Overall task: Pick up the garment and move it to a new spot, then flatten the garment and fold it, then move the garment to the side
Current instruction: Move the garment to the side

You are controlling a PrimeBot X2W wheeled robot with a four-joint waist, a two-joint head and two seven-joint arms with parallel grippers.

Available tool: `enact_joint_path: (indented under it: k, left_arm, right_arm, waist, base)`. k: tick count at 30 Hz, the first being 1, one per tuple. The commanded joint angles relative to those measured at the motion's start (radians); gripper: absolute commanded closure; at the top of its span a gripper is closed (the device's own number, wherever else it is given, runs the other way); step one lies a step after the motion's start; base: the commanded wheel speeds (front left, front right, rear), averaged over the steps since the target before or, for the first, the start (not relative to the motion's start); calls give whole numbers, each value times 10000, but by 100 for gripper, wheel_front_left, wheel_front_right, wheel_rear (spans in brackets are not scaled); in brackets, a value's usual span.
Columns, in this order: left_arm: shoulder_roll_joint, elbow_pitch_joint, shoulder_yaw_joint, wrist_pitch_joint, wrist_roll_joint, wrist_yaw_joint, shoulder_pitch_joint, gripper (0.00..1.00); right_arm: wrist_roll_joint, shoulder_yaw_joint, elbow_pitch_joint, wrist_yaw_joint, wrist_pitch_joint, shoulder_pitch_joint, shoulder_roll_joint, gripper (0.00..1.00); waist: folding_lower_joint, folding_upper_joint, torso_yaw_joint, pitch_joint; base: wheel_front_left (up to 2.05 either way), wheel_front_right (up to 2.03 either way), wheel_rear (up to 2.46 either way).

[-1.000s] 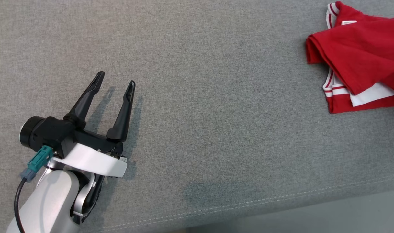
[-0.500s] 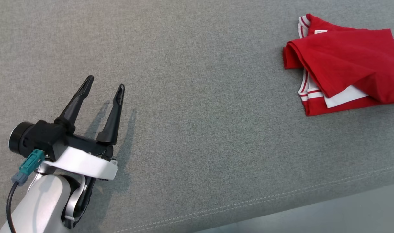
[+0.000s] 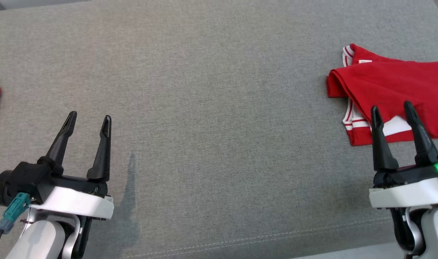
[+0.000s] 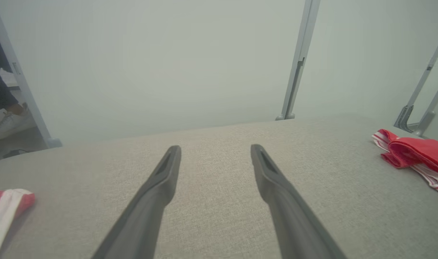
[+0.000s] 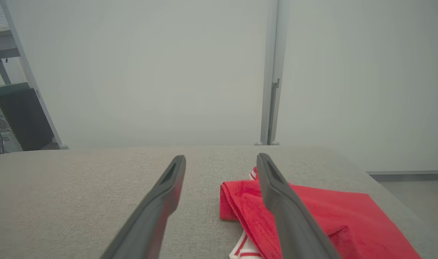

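Item: folded red garment (image 3: pixel 395 81), far right on the grey tabletop (image 3: pixel 219 108), long axis crosswise, just ahead of my right claw (image 3: pixel 391 107) (spread wide, empty), well apart from my left claw (image 3: pixel 89 116), likewise wide and empty.

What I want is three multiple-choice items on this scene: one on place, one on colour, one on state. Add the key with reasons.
1. Where on the grey fabric surface does the folded red cloth garment lie? A. front edge B. centre C. at the right, by the right pincer
2. What colour are its hem bands? A. white B. blue C. yellow
3. How do the left pincer's jaws stand? A. shut on cloth B. open, empty C. shut, empty
Key: 1 C, it lies at the head view's right edge; 2 A, white bands show at its hem; 3 B, its fingers stand apart over bare surface.
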Motion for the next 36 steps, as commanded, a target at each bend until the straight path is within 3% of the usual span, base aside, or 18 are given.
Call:
enact_joint_path:
  k: [1, 12, 36]
  left_arm:
    - [257, -213, 515, -120, -70, 158, -16, 0]
    - [-20, -120, 956, -342, -401, 565, 1220, 0]
    - [-212, 43, 813, -297, -620, 677, 1840, 0]
  right_arm:
    - [-164, 90, -439, -30, -102, 325, 57, 0]
    - [-603, -260, -861, -30, 18, 2094, 827, 0]
    - [-566, 201, -1082, -30, 452, 2827, 1052, 0]
  waist:
    - [0, 0, 368, -324]
    - [0, 0, 1134, -1355]
    - [0, 0, 1060, -2150]
  base:
    - [0, 0, 0]
    - [0, 0, 0]
    - [0, 0, 0]
